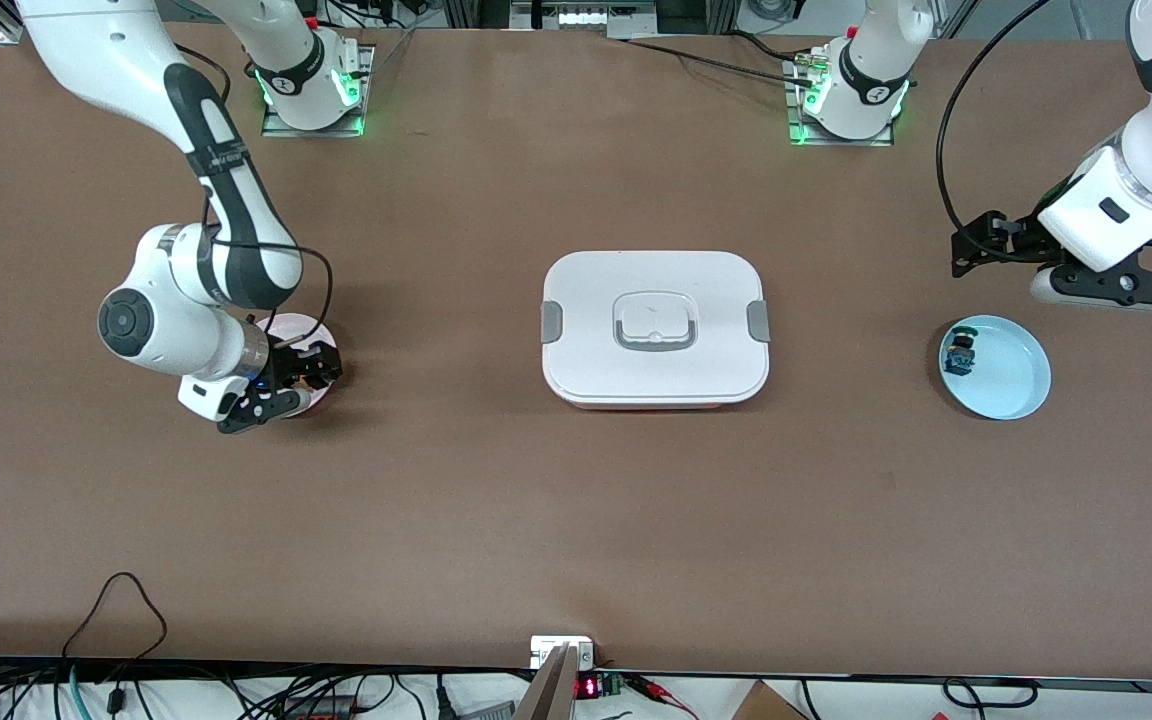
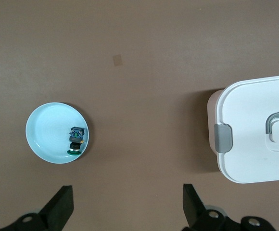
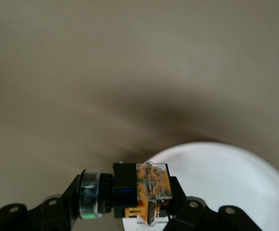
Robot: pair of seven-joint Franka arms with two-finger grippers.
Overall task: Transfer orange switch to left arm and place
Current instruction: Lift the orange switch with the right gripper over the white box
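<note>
right wrist view: orange switch [image 3: 139, 190] clamped between right claw [image 3: 125, 202] fingers.

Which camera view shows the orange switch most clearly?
The right wrist view: the orange switch fills the foreground, clamped in the right gripper. In the front view that gripper, over a pale plate, almost hides it. The left wrist view does not show it.

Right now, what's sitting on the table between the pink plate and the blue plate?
In the front view, the white box sits between the pink plate and the blue plate; otherwise, bare tabletop.
</note>
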